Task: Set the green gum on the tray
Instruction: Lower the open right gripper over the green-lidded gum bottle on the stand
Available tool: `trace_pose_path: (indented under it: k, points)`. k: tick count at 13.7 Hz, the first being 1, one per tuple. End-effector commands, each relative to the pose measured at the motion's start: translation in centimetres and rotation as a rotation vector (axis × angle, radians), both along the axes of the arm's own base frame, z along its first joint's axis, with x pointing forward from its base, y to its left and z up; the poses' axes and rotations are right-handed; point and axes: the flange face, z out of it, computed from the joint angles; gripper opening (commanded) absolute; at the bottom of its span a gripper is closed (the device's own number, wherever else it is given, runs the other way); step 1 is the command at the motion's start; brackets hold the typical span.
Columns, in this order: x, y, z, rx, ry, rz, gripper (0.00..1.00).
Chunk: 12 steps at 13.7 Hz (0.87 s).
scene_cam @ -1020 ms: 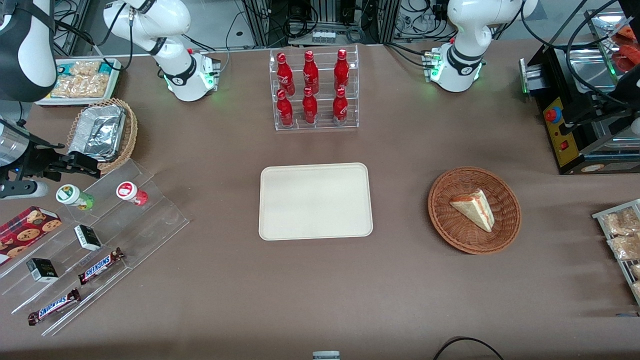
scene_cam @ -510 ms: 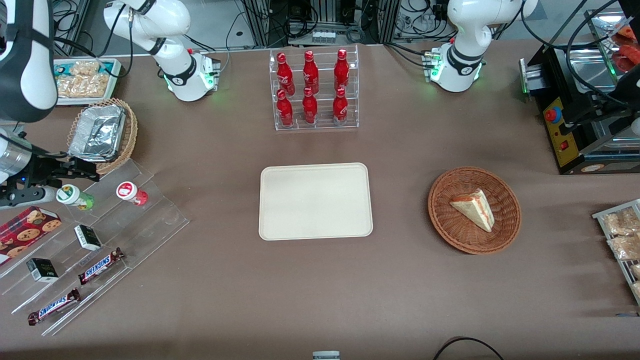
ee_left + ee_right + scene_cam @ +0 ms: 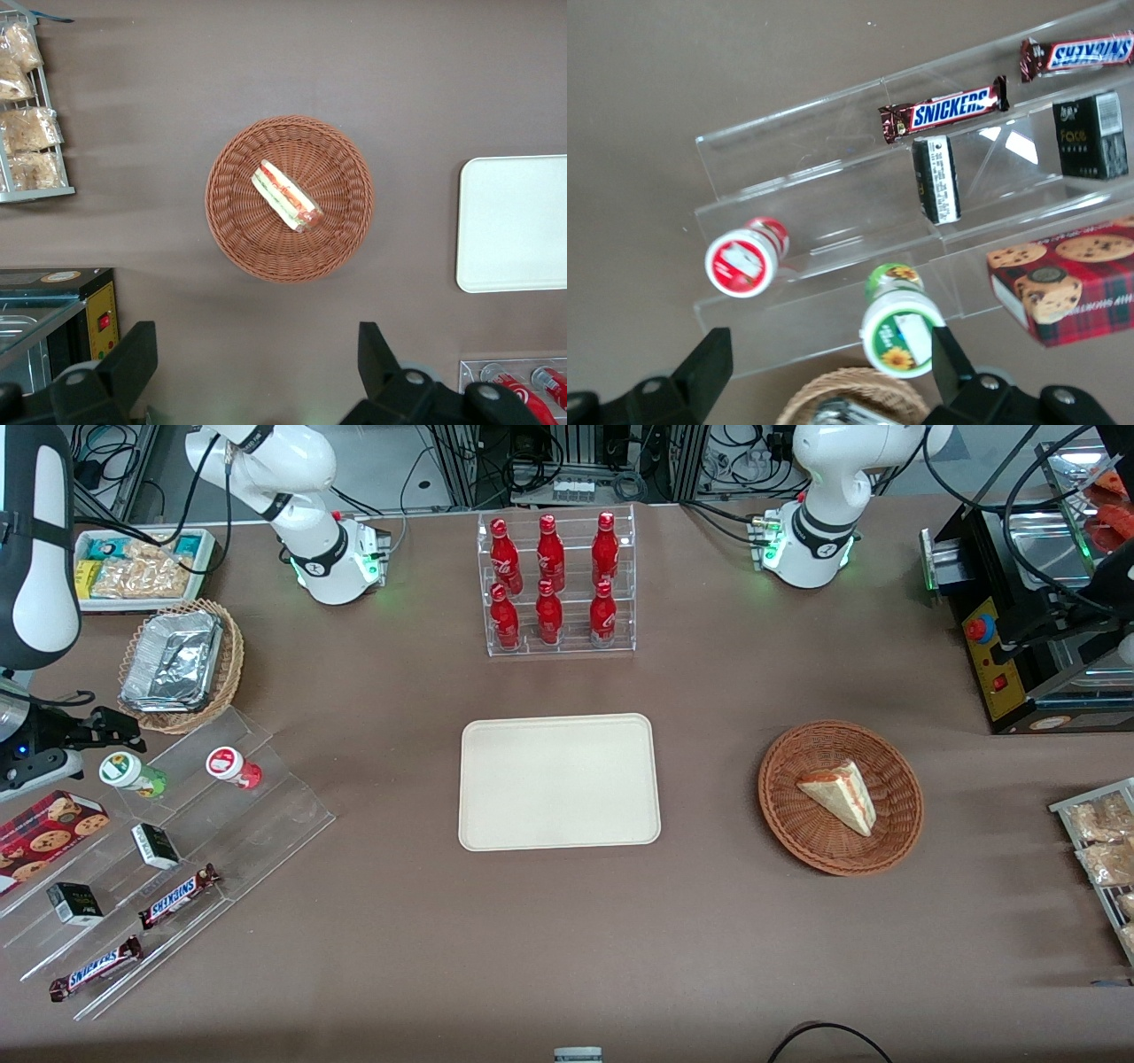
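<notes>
The green gum stands upright on the top step of a clear stepped rack at the working arm's end of the bench, with the like-shaped red bottle beside it on the same step. The tray lies bare in the middle of the bench, well apart from the rack.

The pincer is held just above and beside the green gum, a little farther from the front camera than it. In the right wrist view the two fingers are seen spread wide apart, nothing is held between them, and the white lid of the green gum sits close to one finger rather than midway.

The step in hand is judged to be the approach for the grasp. It would be done well if the pincer were first centred over the lid, so that both fingers pass down the sides of the body with equal room. The descent should be kept straight, since the wicker basket with the foil tray lies near and the red bottle could be knocked. The fingers should be closed on the green body below the lid, and the bottle lifted straight up clear of the step before it is carried across.
</notes>
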Motion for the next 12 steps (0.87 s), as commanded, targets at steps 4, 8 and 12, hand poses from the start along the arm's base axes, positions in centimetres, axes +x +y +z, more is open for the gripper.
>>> trace_pose_path:
  k: [4, 8, 12]
  points:
    - [-0.4, -2.5, -3.1, 0.018, -0.013, 0.252, 1.00]
    - [-0.7, -4.5, -4.9, 0.044, -0.039, 0.321, 1.00]
    - [-1.1, -5.1, -6.1, 0.048, -0.038, 0.308, 1.00]
